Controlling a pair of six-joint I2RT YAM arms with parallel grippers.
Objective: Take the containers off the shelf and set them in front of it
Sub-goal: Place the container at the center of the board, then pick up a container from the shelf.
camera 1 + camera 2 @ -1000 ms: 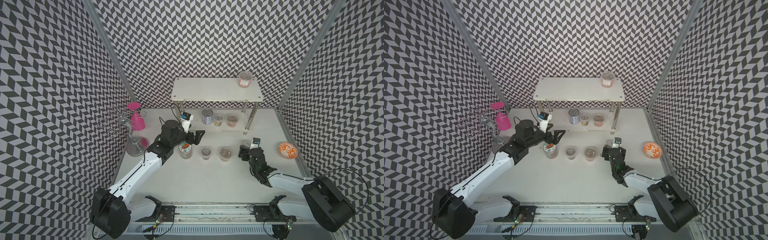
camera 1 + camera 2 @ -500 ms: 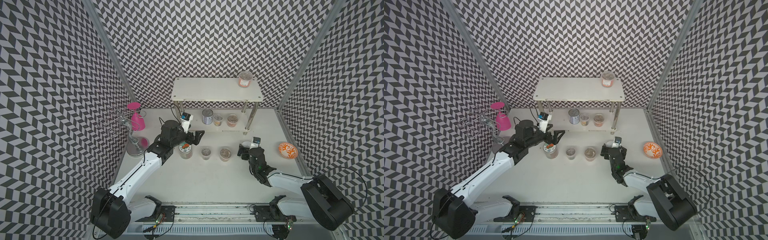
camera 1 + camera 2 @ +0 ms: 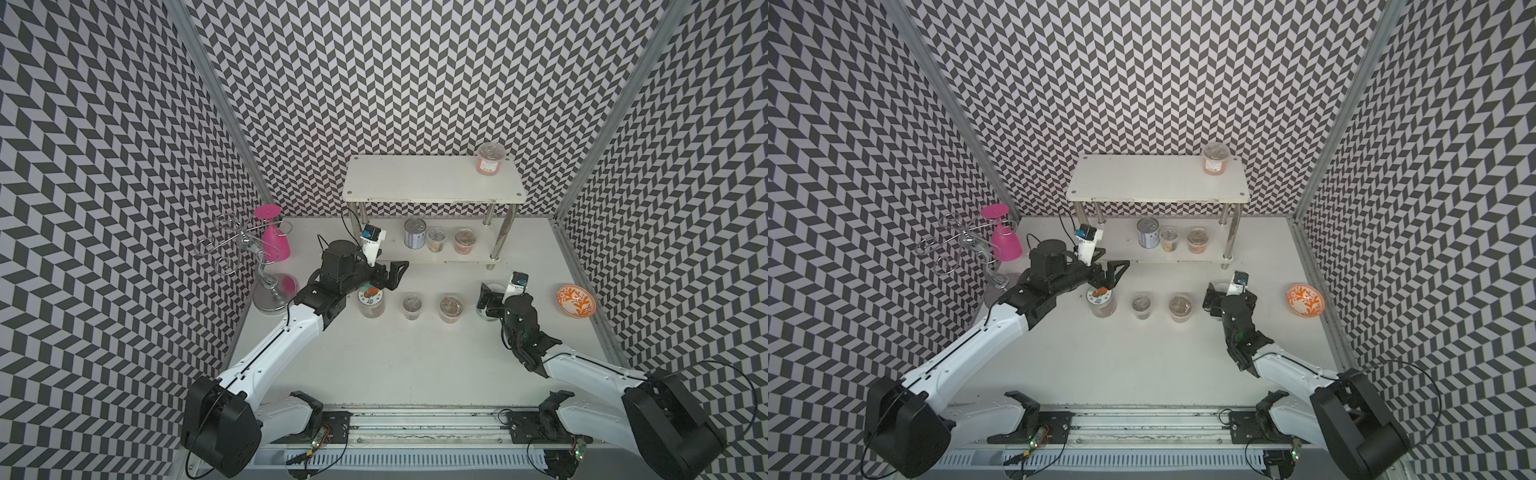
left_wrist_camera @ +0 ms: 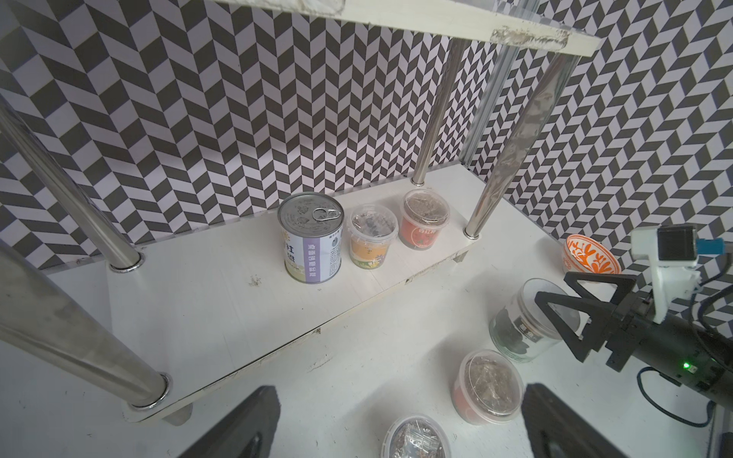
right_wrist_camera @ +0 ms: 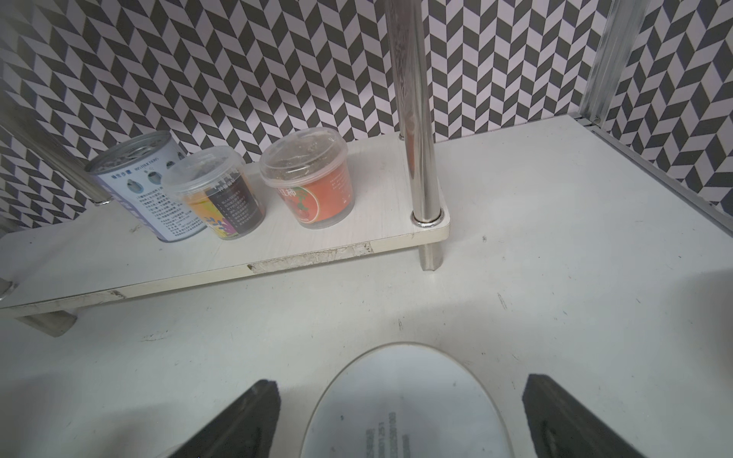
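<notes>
The white two-tier shelf [image 3: 432, 183] stands at the back. One tub [image 3: 490, 158] sits on its top tier. On the lower tier are a silver can [image 4: 310, 238], a yellow tub [image 4: 372, 236] and an orange tub [image 4: 424, 218]. In front of the shelf stand a teal-orange-lidded jar [image 3: 371, 297], two tubs [image 3: 412, 306] [image 3: 451, 308] and a white-lidded jar [image 4: 527, 321]. My right gripper [image 5: 400, 382] is open, its fingers on either side of the white lid [image 5: 404, 412] with gaps. My left gripper [image 3: 395, 272] hangs open above the teal-lidded jar, holding nothing.
A silver wire glass stand [image 3: 241, 249] with a pink goblet [image 3: 274, 241] stands at the left wall. An orange-patterned dish [image 3: 575, 300] lies at the right wall, close to my right arm. Chrome legs [image 5: 416, 119] frame the lower tier.
My right gripper's jaws have widened a little around the white-lidded jar, which stands on the table. The left arm has barely moved.
</notes>
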